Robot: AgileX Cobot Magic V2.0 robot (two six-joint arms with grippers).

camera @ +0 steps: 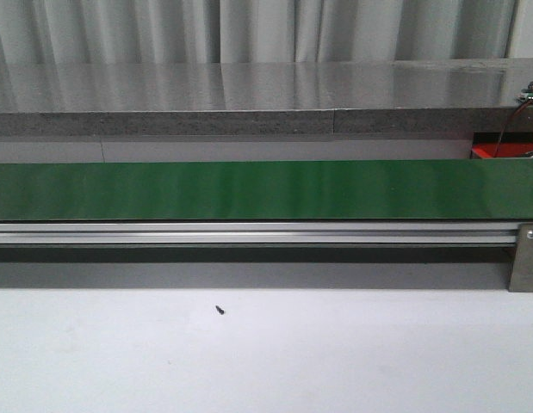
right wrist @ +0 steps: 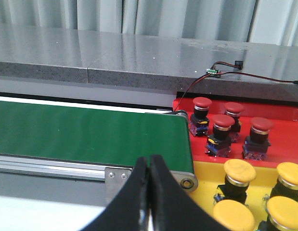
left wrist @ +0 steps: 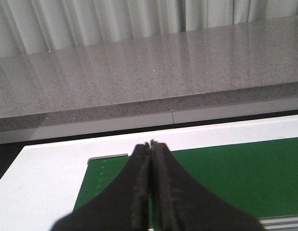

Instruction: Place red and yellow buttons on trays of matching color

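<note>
Both hands are sitting pinched together, empty: left hand (left wrist: 150, 144) over the green belt (left wrist: 226, 173); beyond the right hand (right wrist: 149, 161), red buttons (right wrist: 221, 126) and yellow buttons (right wrist: 239, 171) are resting sorted on matching trays.

**Green belt, red and yellow trays, grey stone**

The conveyor belt (camera: 249, 189) is plain dark green on a silver aluminium rail (camera: 249, 232). Red-capped buttons (right wrist: 223, 121) stand on a red tray (right wrist: 288, 139); yellow-capped buttons (right wrist: 239, 171) on a yellow tray (right wrist: 206, 173). The countertop (camera: 249, 90) is speckled grey, the curtain (camera: 249, 30) pale grey, the table (camera: 249, 353) white. Both grippers (left wrist: 151, 144) (right wrist: 149, 159) are black.
</note>
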